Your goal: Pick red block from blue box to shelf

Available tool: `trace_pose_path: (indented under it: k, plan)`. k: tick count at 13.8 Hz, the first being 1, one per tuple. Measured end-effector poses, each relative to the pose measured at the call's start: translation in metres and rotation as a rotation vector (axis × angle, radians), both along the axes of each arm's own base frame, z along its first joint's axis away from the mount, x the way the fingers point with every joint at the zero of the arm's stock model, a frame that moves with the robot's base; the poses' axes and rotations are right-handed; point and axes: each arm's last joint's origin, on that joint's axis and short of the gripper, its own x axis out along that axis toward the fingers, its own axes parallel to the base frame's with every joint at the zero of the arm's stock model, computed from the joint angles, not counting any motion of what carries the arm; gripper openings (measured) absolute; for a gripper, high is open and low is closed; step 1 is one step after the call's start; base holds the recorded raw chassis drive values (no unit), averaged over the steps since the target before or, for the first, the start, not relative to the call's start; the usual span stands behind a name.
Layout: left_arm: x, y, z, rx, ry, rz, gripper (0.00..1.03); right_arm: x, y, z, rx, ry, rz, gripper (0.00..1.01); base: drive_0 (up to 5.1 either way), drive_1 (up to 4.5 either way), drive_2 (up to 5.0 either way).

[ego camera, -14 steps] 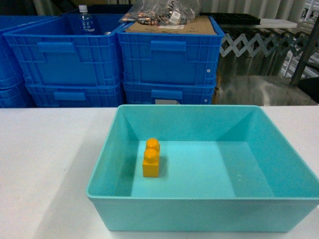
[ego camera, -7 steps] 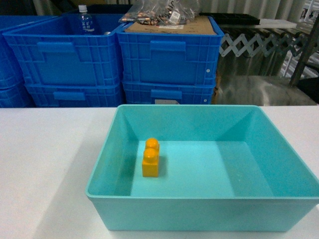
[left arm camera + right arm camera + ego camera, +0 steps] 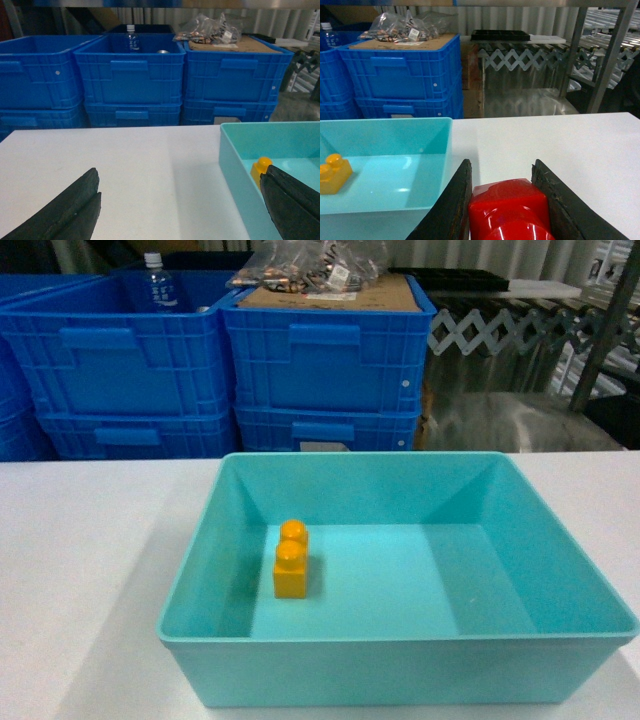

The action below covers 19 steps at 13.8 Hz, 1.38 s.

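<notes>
The white worktop (image 3: 80, 540) carries the blue box (image 3: 400, 670), with stacked dark blue crates (image 3: 320, 360) behind it. Only a yellow-orange two-stud brick (image 3: 291, 560) stands inside the box, near its left wall. The right gripper (image 3: 507, 200) is clenched on the red block (image 3: 509, 202), held between its two dark fingers above the worktop just right of the box. The left gripper (image 3: 180, 205) is released, fingers spread wide, its right finger (image 3: 292, 205) over the box's left edge.
</notes>
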Motion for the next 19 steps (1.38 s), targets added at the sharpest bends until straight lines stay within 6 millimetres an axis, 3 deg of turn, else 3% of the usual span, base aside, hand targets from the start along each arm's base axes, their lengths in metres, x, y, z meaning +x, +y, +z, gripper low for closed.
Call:
trace_pose_path:
  k: [19]
  plan:
    - [0.0000, -0.0001, 0.0000, 0.000, 0.000, -0.001, 0.98, 0.0000, 0.0000, 0.0000, 0.000, 0.000, 0.000, 0.29, 0.0, 0.00, 0.0]
